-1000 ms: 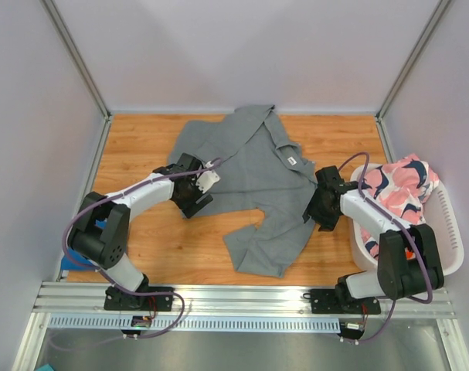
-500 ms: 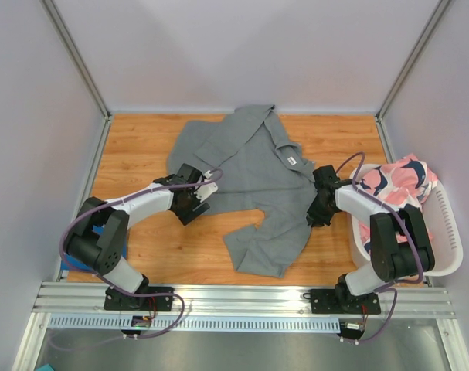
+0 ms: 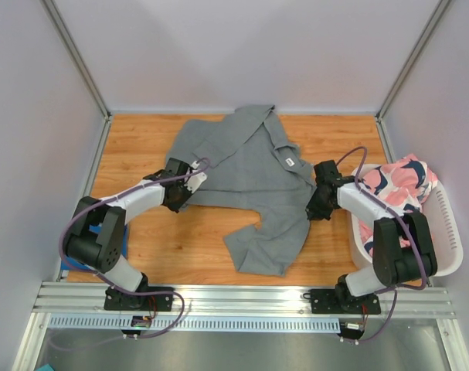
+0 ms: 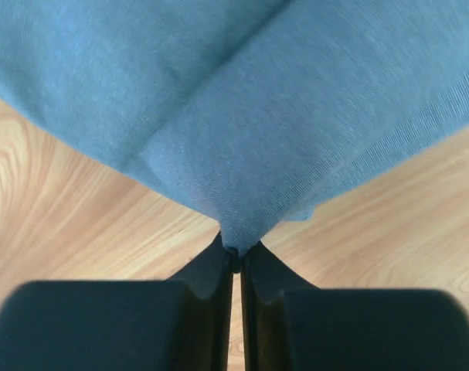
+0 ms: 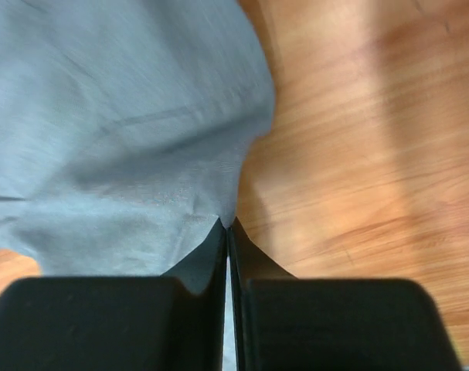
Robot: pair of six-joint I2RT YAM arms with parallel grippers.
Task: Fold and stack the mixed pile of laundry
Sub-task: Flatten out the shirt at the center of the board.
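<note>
The grey shirt (image 3: 249, 170) lies spread on the wooden surface (image 3: 180, 239), collar toward 12 o'clock and its lower part skewed toward 6 o'clock. The rest of the pile that shows, a pink patterned garment (image 3: 396, 185), sits in the white basket (image 3: 450, 232) at 3 o'clock.

The left hand (image 3: 184, 189) is clenched on the shirt's 9 o'clock edge. In its wrist view the cloth rises to a small peak between the closed tips (image 4: 236, 251). The right hand (image 3: 315, 207) is clenched on the 3 o'clock edge, though its wrist view shows only a sliver of hem caught at the very tips (image 5: 226, 226).

The step in hand looks like a 2-handed lift to straighten or fold the shirt.

- Both bites are shallow, and the right one is the more likely to slip. Raise slowly and watch that the hem comes up with the tips.
- Lift the 2 hands together at equal height, drawing them slightly apart so the cloth hangs taut, not twisted.
- Carry the fold along the 12-to-6 line, and lay it down flat before letting go.
</note>
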